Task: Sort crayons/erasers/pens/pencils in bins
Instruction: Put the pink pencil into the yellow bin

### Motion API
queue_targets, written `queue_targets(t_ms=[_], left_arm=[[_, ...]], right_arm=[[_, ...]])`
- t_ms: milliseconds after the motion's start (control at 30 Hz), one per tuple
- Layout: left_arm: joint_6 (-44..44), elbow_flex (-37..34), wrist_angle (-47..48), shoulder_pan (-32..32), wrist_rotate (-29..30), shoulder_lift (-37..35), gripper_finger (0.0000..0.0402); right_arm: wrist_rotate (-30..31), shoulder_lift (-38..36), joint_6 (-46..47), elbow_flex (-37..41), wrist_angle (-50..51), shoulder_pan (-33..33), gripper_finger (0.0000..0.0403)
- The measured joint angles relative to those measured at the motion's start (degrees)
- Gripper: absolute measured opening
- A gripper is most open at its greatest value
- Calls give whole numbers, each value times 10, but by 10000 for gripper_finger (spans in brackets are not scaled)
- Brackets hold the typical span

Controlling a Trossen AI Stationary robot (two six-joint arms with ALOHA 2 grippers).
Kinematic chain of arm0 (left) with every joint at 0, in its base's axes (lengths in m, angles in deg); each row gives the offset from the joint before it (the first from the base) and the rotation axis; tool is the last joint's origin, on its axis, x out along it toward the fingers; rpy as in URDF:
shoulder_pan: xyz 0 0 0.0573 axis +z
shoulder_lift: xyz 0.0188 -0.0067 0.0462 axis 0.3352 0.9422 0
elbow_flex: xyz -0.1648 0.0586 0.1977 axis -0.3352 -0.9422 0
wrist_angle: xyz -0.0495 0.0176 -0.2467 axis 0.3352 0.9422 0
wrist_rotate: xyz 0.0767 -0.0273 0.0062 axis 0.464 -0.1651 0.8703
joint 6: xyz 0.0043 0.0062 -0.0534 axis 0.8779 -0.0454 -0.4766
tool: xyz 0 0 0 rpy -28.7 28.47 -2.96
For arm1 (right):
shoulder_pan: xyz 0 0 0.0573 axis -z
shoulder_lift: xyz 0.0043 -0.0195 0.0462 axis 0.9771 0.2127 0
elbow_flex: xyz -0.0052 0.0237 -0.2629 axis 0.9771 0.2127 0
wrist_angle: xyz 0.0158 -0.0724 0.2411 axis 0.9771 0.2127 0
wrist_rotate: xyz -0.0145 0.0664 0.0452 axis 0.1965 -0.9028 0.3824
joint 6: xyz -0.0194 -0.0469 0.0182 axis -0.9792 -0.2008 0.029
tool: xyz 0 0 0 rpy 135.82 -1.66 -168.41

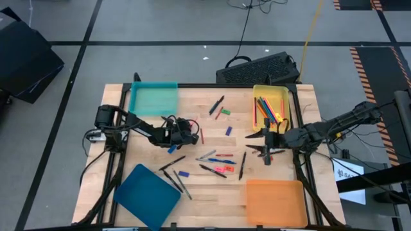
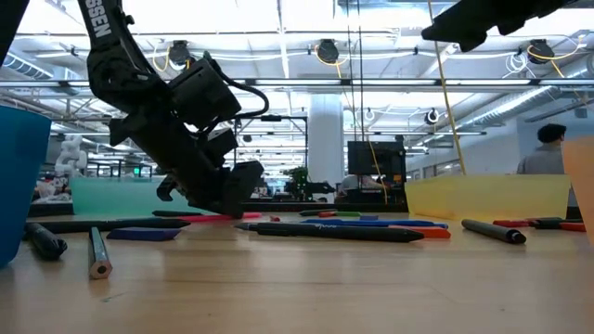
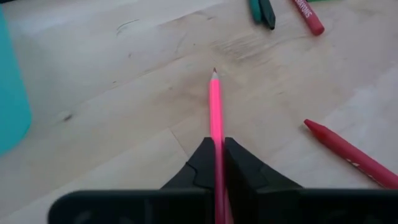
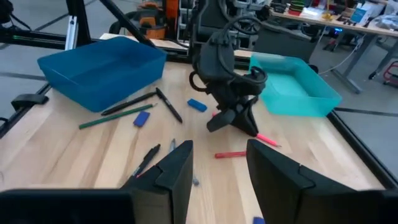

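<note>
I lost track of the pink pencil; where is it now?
The pink pencil is clamped in the left hand, low over the table's left-centre in the high view, just below the teal bin, tip on the wood.

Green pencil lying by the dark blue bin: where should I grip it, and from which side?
Take the green pencil at mid-length from straight above, fingers across its thin shaft. It lies flat on the table, so a side approach would likely just roll it. A blue eraser sits close to one end, so stay central. The left end effector already holds a pink pencil; the open right end effector is free.
</note>
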Motion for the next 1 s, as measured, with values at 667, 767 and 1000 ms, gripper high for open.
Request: queue_targets(t_ms=[667,767,1000], left_arm=[[88,226,23,0,-140,-37,1],[47,255,21,0,-191,-37,2],[28,296,84,-9,-212,-37,1]], right_arm=[[23,19,-89,89,-21,1,154],[93,82,-251,75,-99,-13,164],[103,209,-360,57,-179,8,171]])
